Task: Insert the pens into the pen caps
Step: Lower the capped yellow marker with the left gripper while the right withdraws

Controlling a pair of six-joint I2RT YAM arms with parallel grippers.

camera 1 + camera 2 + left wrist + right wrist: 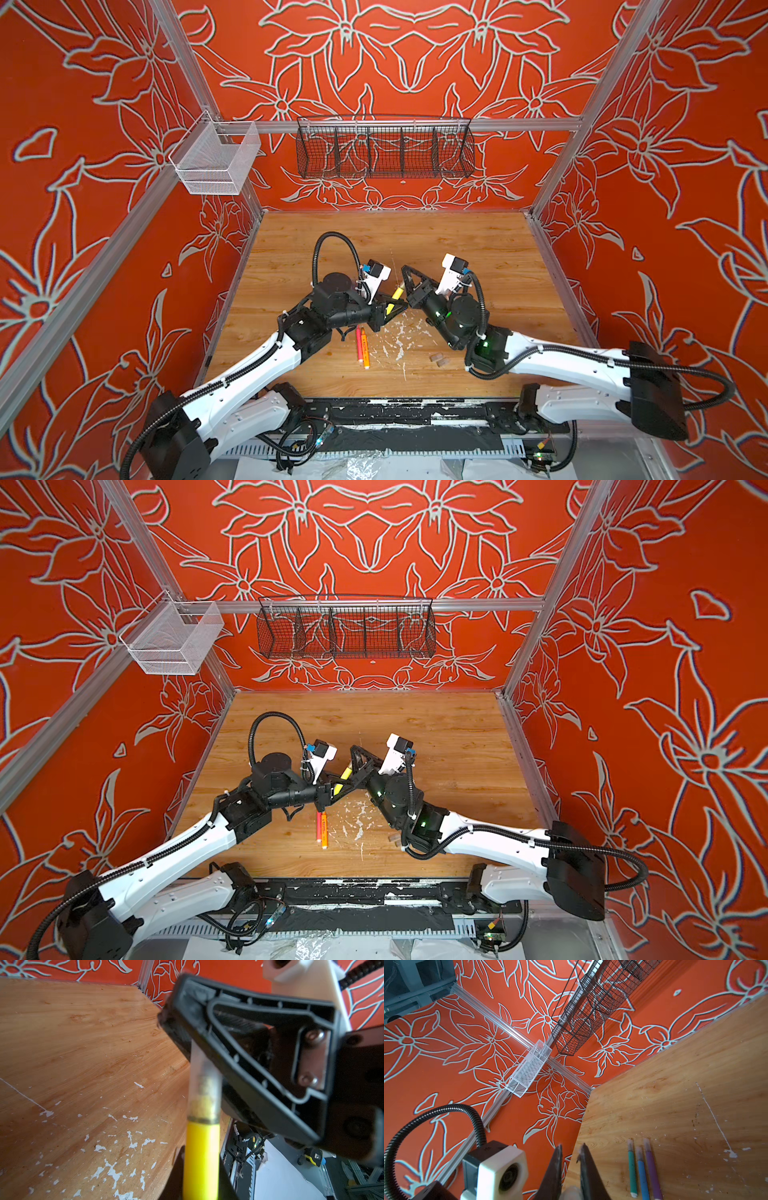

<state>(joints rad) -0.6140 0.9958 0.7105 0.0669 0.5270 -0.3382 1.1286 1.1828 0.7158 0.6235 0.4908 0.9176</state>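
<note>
left fingers [176, 1176] (arm angling in from 8 o'clock) clamping yellow pen [201, 1157]; right fingers [239, 1059], from 4 o'clock, pinching pen cap [204, 1084].

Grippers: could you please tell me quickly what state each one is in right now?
Left gripper: shut on the yellow pen.
Right gripper: shut on the clear pen cap.

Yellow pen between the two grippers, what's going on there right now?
The left gripper holds the yellow pen by its barrel. The right gripper is clamped on a clear pen cap that already covers the pen's tip in the left wrist view; whether it is fully seated I cannot tell. The green pen, blue pen and purple pen lie side by side, capped. The pink pen and orange pen lie together, and two loose caps sit apart from them.
</note>
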